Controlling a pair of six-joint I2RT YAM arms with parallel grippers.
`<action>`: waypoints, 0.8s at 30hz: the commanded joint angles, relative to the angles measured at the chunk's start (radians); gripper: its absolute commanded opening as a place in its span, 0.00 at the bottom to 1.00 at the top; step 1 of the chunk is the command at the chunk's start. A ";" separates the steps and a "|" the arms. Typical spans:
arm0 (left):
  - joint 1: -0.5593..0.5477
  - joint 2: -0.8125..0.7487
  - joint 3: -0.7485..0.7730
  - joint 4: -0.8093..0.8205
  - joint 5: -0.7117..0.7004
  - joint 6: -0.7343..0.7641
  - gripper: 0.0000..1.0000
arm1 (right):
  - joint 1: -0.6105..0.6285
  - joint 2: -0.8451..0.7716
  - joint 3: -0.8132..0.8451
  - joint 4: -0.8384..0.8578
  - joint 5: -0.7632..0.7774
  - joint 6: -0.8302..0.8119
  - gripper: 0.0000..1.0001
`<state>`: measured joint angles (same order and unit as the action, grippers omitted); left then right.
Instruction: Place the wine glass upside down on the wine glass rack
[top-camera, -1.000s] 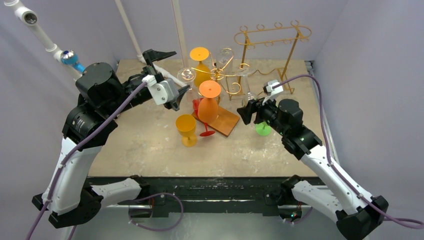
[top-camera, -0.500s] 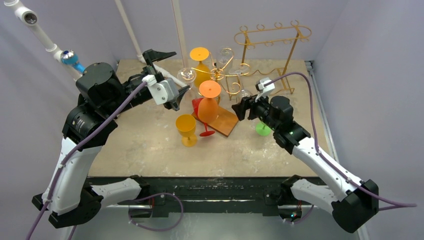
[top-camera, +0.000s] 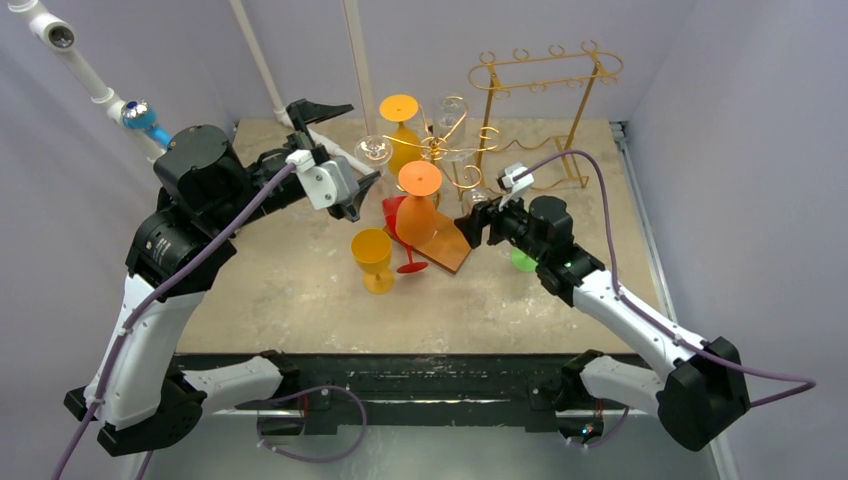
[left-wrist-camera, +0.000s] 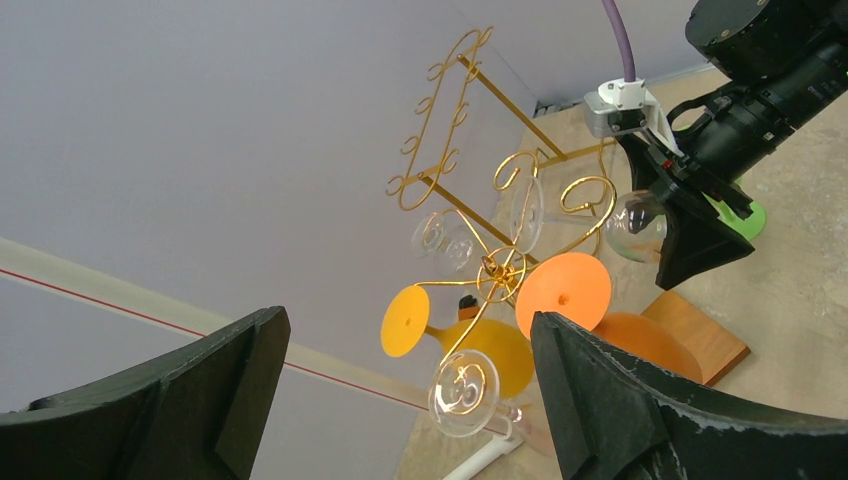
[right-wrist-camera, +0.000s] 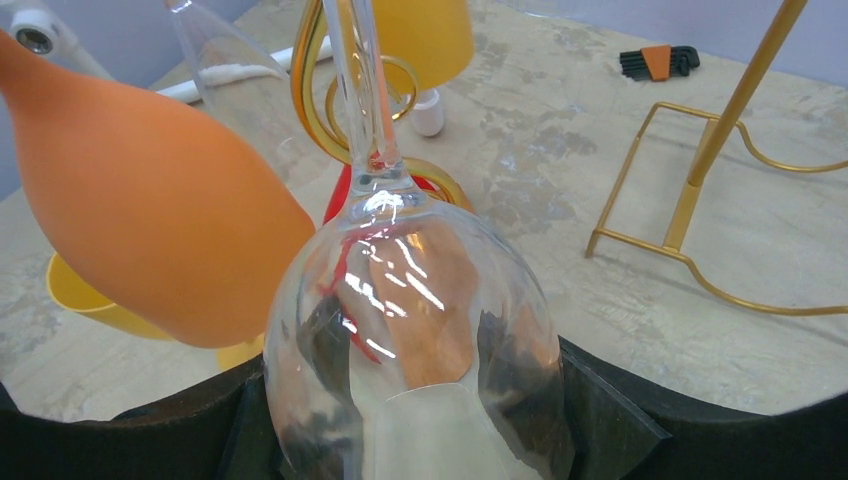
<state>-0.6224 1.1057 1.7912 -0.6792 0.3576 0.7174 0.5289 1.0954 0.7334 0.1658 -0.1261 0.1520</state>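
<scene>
1 gold spiral wire wine glass rack (top-camera: 455, 145) stands at the middle of the mottled beige bench (top-camera: 300, 290). Just beside it is the clear round-bowled wine glass (right-wrist-camera: 410, 300), held stem-up, its thin stem against a gold curl. The right hand (top-camera: 480, 225), partly spread, clasps the bowl. The left hand (top-camera: 338, 150), spread wide, holds nothing.

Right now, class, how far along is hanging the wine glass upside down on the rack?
Done: an orange glass already hangs inverted on the gold rack. In hand: the right pincer grips a clear glass by its bowl, stem up, at the rack. Remaining: hook its foot, release.
</scene>
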 joint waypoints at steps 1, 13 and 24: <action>-0.002 -0.009 -0.001 0.010 -0.025 -0.009 1.00 | -0.002 -0.022 0.002 0.143 -0.049 -0.025 0.00; -0.002 0.000 -0.012 0.024 -0.032 0.002 1.00 | 0.000 -0.049 -0.099 0.281 -0.126 -0.033 0.00; -0.003 0.009 -0.029 0.033 -0.033 0.009 1.00 | 0.000 -0.057 -0.176 0.446 -0.152 -0.010 0.00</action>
<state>-0.6224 1.1141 1.7687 -0.6746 0.3508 0.7258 0.5293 1.0637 0.5709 0.4454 -0.2493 0.1360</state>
